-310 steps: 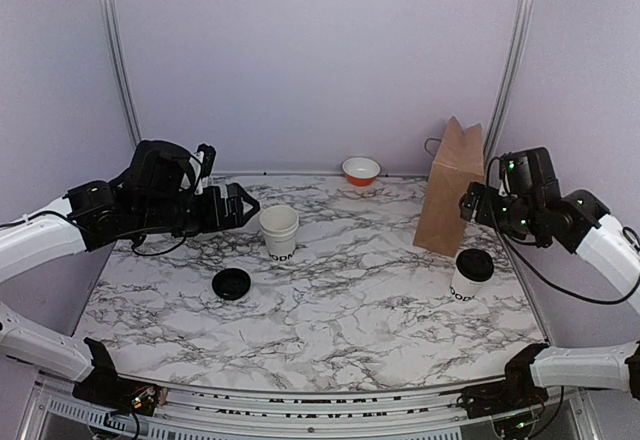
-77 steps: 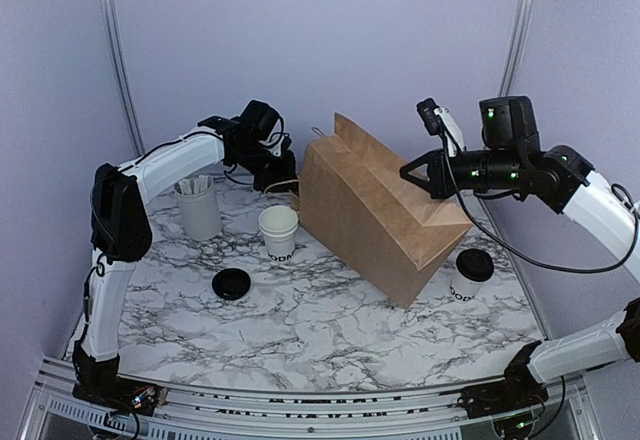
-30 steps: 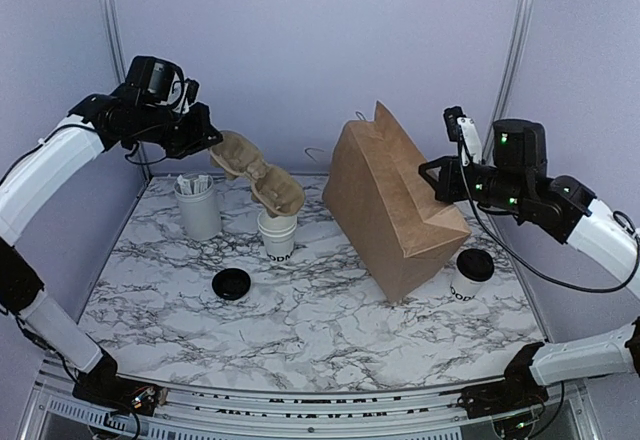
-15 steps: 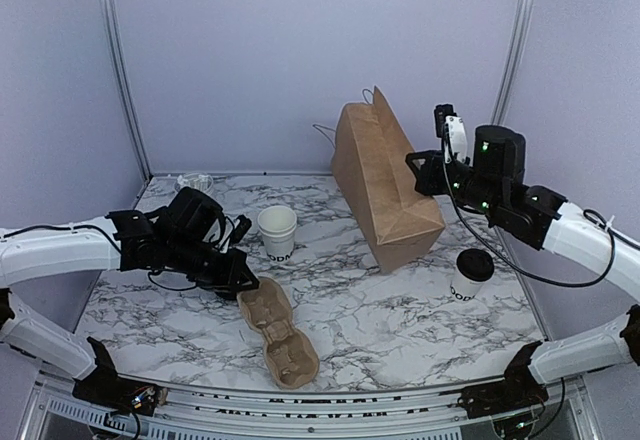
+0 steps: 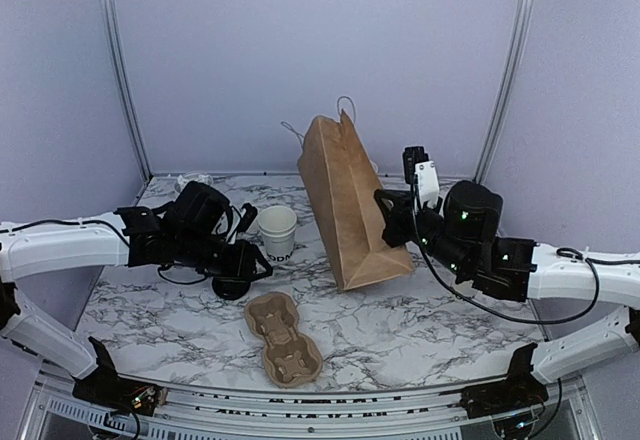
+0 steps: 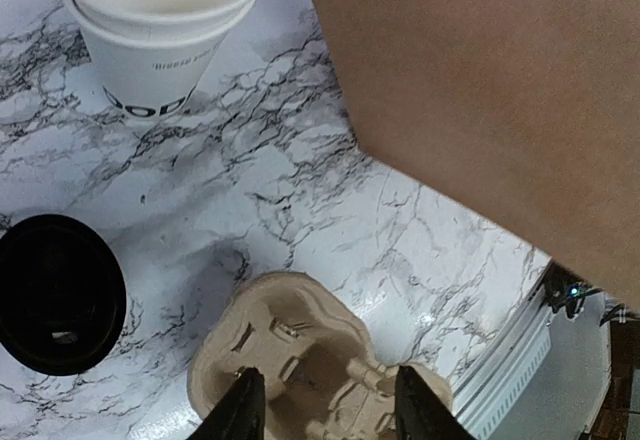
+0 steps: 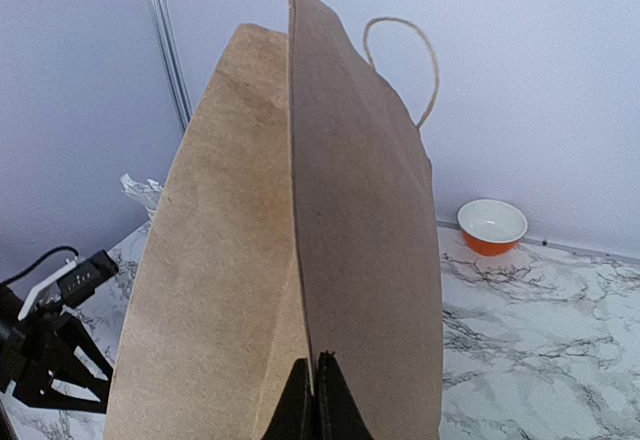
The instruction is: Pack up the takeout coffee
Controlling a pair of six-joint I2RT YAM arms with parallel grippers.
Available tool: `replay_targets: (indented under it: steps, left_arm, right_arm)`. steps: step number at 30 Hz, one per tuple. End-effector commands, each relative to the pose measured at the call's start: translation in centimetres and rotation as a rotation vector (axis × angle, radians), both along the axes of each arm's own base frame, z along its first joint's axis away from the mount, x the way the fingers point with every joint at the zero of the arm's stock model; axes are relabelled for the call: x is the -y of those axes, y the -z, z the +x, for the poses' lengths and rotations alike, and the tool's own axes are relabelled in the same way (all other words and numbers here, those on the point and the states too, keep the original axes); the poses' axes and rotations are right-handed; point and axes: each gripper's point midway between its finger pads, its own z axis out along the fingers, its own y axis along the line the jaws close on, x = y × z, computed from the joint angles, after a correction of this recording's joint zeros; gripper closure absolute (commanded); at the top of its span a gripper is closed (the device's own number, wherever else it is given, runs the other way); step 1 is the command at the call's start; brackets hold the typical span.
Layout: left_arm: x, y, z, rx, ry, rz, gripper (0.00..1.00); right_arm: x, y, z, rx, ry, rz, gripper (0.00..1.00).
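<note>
Paper bag [image 5: 345, 200] tilted, its edge pinched in right gripper [image 7: 308, 395]. Left of bag, left gripper [image 6: 330, 410] parted, empty, over cup carrier [image 6: 290, 350].

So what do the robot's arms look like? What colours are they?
The left arm and right arm are long white tubes joined by chunky black joints. Thin black cables loop beside them, and tiny green lights glow on the right wrist. Each ends in black two-finger pincers: the left gripper and right gripper.
</note>
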Motion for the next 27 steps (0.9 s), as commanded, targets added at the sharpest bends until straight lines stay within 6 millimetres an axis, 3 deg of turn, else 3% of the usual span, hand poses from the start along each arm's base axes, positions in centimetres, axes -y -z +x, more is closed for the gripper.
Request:
replay_targets:
  steps: [1,6,10,11,13,19,22,27]
  left_arm:
    - [0.9,-9.1,2.1,0.155,-0.032,-0.110,0.54]
    - [0.2,-16.8,5.5,0.213,-0.188,-0.242,0.49]
    - [-0.5,-20.9,9.7,0.199,-0.308,-0.340,0.46]
    - [0.1,-21.7,10.3,0.190,-0.307,-0.362,0.45]
    - [0.0,-22.6,12.6,0.170,-0.346,-0.382,0.40]
    - [3.2,-23.1,16.2,0.128,-0.344,-0.423,0.33]
    - [4.9,-23.3,17.3,0.102,-0.324,-0.450,0.33]
    - [5.8,-22.8,18.5,0.085,-0.333,-0.455,0.32]
  right_arm:
    - [1.5,-2.1,-1.7,0.094,0.082,0.093,0.97]
    - [1.6,-0.3,-3.2,0.065,0.076,0.102,0.96]
    - [1.7,1.1,-3.8,0.043,0.064,0.101,0.96]
    - [1.7,1.3,-4.0,0.039,0.060,0.101,0.96]
    - [1.6,1.6,-4.2,0.031,0.053,0.099,0.95]
    - [1.1,2.4,-4.7,0.019,0.040,0.062,0.95]
    - [1.0,2.7,-4.8,0.012,0.037,0.045,0.95]
    - [0.8,3.2,-5.0,0.001,0.031,0.025,0.95]
